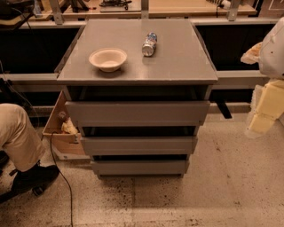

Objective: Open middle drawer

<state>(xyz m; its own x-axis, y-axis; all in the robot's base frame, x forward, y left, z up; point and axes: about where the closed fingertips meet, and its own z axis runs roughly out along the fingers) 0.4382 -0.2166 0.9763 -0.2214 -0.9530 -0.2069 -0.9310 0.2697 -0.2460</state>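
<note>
The robot's gripper (265, 108), pale yellow and blocky, hangs at the right edge of the frame below a white arm section (273, 46). It is off to the right of the cabinet, about level with the uppermost drawer, and touches nothing. It is open. Bare floor lies between it and the cabinet's right side.

A grey cabinet (137, 73) fills the centre of the frame, seen from the front and slightly above. It has three flat, handleless drawer fronts stacked one under another. The middle drawer (138, 145) is the second one, at lower centre of the frame, below the taller top drawer (137, 113) and above the narrower bottom drawer (140, 167). A dark gap runs along the upper edge of each front.

On the cabinet top, a shallow cream bowl (108, 59) sits left of centre near the front edge. A metal drink can lies on its side just right of it, farther back.

Left of the cabinet stands an open cardboard box (60, 133). At lower left are a person's leg in beige trousers (15, 133) and a black shoe (31, 177), with a black cable (66, 190) trailing across the floor. The speckled floor (186, 199) in front of the cabinet and to its right is open. Behind the cabinet, a metal rail (239, 80) and wooden tabletops (177, 8) cross the upper frame.
</note>
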